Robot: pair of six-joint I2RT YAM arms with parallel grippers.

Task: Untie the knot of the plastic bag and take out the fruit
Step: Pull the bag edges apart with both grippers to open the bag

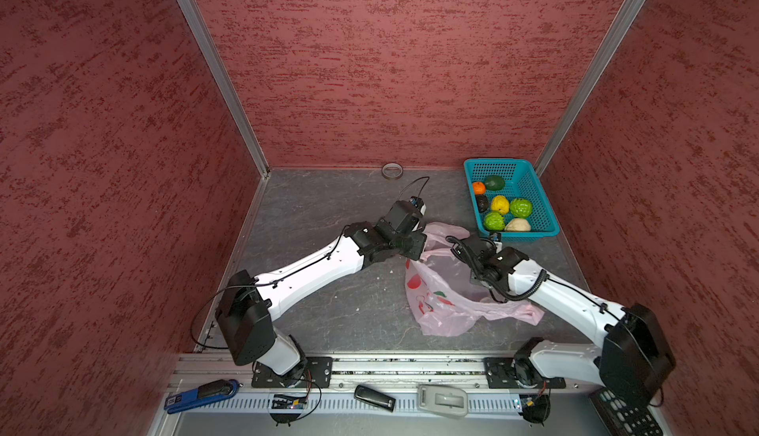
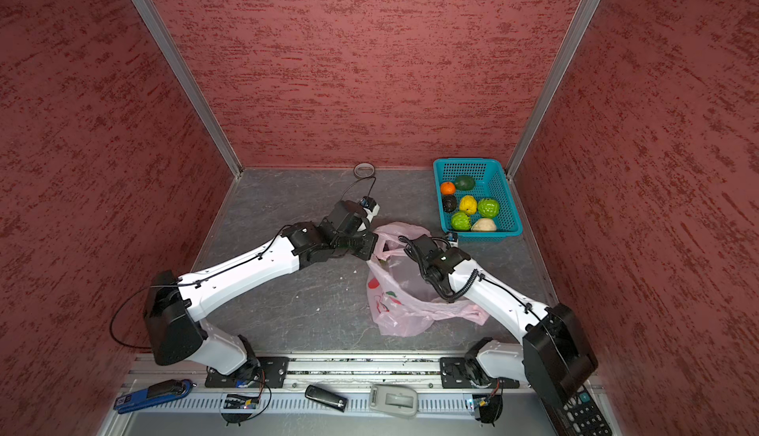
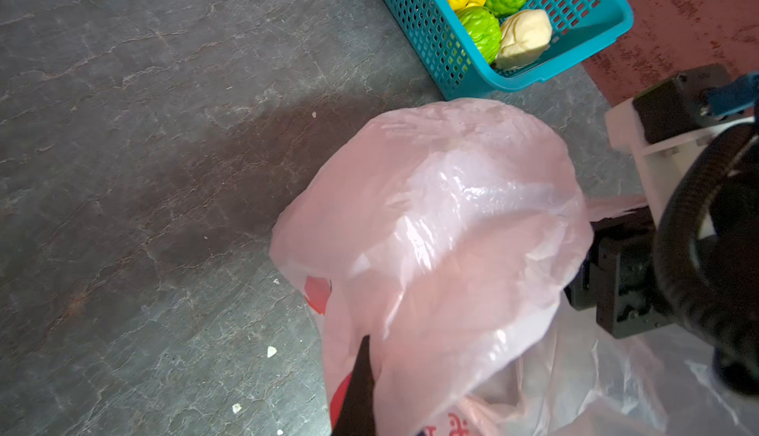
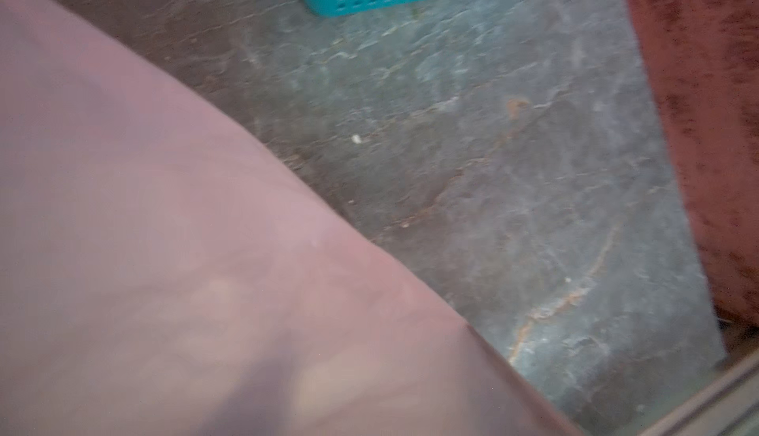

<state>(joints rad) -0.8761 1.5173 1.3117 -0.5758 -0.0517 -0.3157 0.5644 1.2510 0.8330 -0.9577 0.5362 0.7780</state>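
L fingers (image 3: 358,384) are pinching shut on plastic bag (image 1: 439,302) rim, propping its mouth up mid-bench (image 1: 328,298). Bag's lying lengthwise toward teal basket (image 1: 530,236), mouth at that end, no knot showing. R arm (image 1: 517,267) is moving at the mouth. R fingers are under plastic, open, width can't tell. Fruit (image 1: 520,207) is sitting in the basket; whether any's left in the bag is unclear.

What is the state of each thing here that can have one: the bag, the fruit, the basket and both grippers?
plastic bag, untied, mouth open, edge lifted by the left gripper.
fruit, seven pieces lying in the basket.
basket, upright on the table, partly filled.
left gripper, shut on the plastic bag's edge.
right gripper, at the bag's mouth; open, how wide can't tell.
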